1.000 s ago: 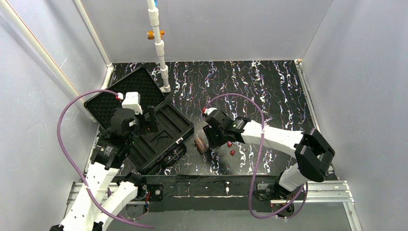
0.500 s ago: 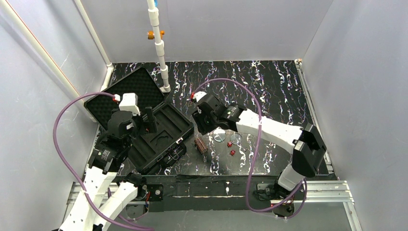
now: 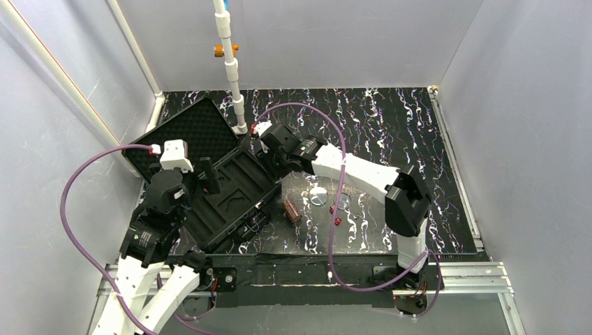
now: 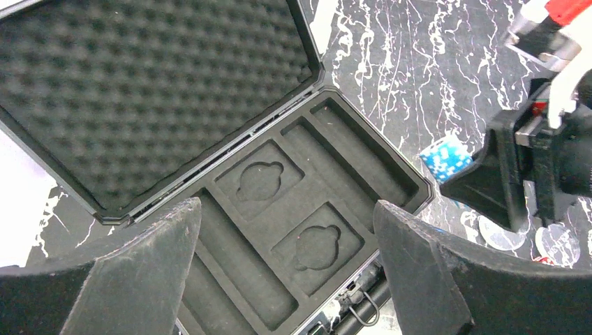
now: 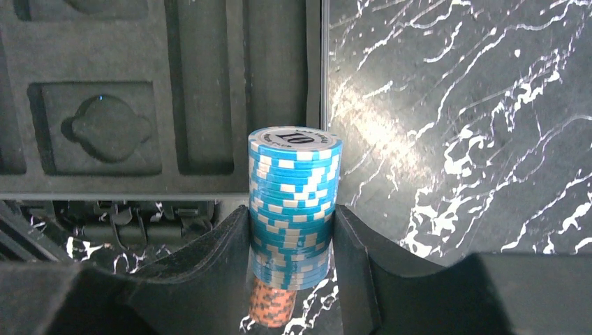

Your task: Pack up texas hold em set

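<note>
A blue-white chip stack (image 5: 295, 209) is being clamped by the right gripper (image 5: 293, 234) at the case's (image 3: 237, 188) edge, seemingly for slotting in; the left gripper (image 4: 286, 216) is being held open.

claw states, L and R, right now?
Left claw: open, empty, over the open case.
Right claw: closed on the blue-white chip stack.
</note>
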You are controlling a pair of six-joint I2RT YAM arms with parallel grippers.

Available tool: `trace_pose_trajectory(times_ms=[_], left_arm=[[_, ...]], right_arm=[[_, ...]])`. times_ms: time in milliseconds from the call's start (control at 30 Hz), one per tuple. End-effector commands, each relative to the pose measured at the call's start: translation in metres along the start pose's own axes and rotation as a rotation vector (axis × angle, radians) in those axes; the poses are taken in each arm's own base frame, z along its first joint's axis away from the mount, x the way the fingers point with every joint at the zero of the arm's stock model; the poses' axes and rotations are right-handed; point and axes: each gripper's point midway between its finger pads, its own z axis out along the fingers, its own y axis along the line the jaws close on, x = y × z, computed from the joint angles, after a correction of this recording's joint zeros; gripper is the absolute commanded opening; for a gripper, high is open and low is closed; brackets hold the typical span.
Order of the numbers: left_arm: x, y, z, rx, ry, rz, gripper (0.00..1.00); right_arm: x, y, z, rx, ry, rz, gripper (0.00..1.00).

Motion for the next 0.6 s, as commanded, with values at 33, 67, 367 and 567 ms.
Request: trace_pose_trajectory(times_ms=[33, 67, 367, 567], left_arm=[[-0.001, 0.011, -0.002, -0.054, -0.022, -0.01, 0.93], [-0.001, 0.011, -0.003, -0.056, -0.023, -0.011, 0.93], [-0.003, 0.015, -0.004, -0.072, -0.034, -0.014, 0.93], [-0.003, 0.016, -0.005, -0.078, -0.038, -0.015, 0.93]], right_arm=[[-0.049, 0.005, -0.003, 0.003, -0.111, -0.048, 0.01], [-0.052, 0.006, -0.002, 0.003, -0.114, -0.05, 0.01], [-0.074, 0.016, 0.02, -0.022, -0.127, -0.062, 0.01], [-0.083, 0.019, 0.037, -0.028, -0.138, -0.087, 0.01]])
